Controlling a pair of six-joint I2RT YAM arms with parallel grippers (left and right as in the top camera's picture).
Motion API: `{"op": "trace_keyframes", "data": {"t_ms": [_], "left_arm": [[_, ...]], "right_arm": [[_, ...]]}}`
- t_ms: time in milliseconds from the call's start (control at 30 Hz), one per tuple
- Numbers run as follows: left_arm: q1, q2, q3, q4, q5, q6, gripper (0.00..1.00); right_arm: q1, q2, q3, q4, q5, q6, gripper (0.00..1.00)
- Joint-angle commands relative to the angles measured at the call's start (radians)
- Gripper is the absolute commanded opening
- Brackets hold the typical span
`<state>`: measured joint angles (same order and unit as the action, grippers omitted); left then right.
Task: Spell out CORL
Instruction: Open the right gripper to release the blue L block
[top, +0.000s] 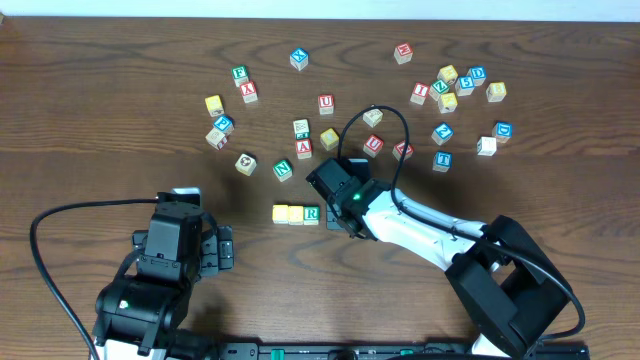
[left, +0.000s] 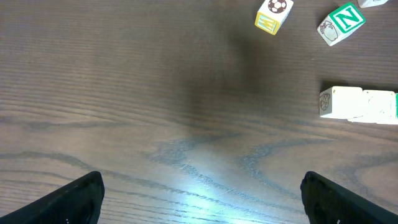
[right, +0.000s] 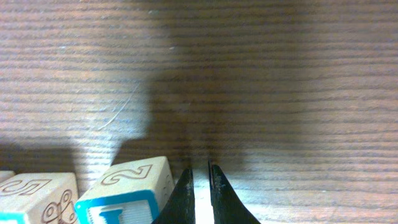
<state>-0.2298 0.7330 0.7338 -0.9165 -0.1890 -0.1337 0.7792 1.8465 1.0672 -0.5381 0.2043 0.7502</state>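
Two yellow cubes (top: 281, 213) (top: 296, 213) and the white cube with a green R (top: 311, 213) stand in a row at the table's middle. The row also shows in the left wrist view (left: 357, 104). In the right wrist view a blue-framed cube (right: 124, 193) with a blue letter, cut off by the frame's edge, stands right of another cube (right: 37, 199) of the row. My right gripper (right: 200, 186) is shut and empty, its fingers just right of the blue cube. Seen from overhead, it (top: 338, 218) hides that cube. My left gripper (left: 202, 199) is open and empty, near the front left (top: 215, 250).
A green N cube (top: 283, 169) (left: 341, 22) and a ball-picture cube (top: 246, 163) (left: 273, 15) lie behind the row. Several more letter cubes are scattered across the far half of the table (top: 440, 90). A black cable (top: 385, 115) loops over the right arm.
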Motion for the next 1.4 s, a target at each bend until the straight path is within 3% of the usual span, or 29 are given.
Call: {"op": "trace_keyframes", "data": {"t_ms": [0,633,1367], "left_arm": [[0.004,0.0,0.002,-0.003,-0.003,-0.01,0.99],[0.004,0.0,0.002,-0.003,-0.003,-0.01,0.99],[0.004,0.0,0.002,-0.003,-0.003,-0.009,0.99]], "right_arm": [[0.018,0.006,-0.004,0.0,0.002,0.024,0.05],[0.021,0.006,-0.004,0.011,-0.017,0.063,0.01],[0.028,0.006,-0.004,0.037,-0.024,-0.021,0.01]]}}
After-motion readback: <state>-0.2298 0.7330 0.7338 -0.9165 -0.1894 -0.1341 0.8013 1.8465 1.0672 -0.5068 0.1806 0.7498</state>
